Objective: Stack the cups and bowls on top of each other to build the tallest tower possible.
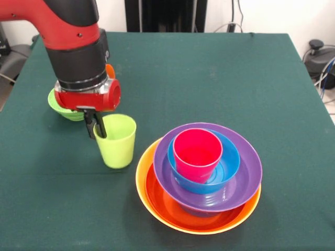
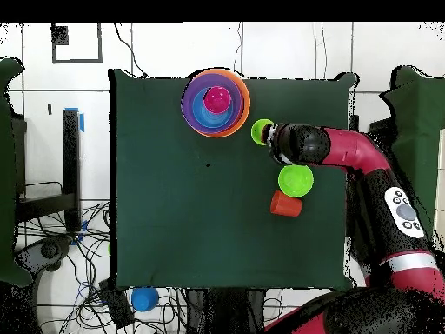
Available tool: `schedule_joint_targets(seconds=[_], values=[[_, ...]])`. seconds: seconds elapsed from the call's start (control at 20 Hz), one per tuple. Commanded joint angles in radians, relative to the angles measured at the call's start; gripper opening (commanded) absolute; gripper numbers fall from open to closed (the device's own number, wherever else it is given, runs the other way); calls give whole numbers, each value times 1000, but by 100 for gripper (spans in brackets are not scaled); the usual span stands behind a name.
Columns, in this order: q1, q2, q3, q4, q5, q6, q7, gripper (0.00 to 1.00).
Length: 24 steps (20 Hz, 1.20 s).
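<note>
My gripper (image 1: 96,127) is at the left rim of the lime green cup (image 1: 118,142), which stands upright on the table. One finger is inside the rim and one outside, shut on the cup's wall. To its right stands the tower (image 1: 199,178): a yellow-orange bowl (image 1: 142,180) holds a red-orange bowl (image 1: 162,201), a purple bowl (image 1: 246,172), a blue bowl (image 1: 230,162) and a pinkish red cup (image 1: 197,154). Overhead, the lime green cup (image 2: 260,132) sits just beside the tower (image 2: 215,103), and my wrist (image 2: 291,143) hides the fingers.
A small green bowl (image 2: 295,180) stands upright close to my arm, partly hidden behind it in the front view (image 1: 58,104). An orange cup (image 2: 285,203) lies on its side beyond that bowl. A blue round thing (image 2: 143,298) lies off the table among cables.
</note>
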Motion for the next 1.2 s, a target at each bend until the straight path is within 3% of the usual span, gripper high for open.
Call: schedule_joint_targets(seconds=[0.05, 0.2, 0.7, 0.9, 1.2], values=[[48, -202, -1, 110, 37, 141, -85, 0], [71, -257, -12, 107, 75, 209, -61, 0], [121, -262, -48, 54, 104, 260, 0, 0], [190, -237, -62, -54, 117, 314, 44, 0], [257, -135, -76, -200, 120, 330, 63, 0]])
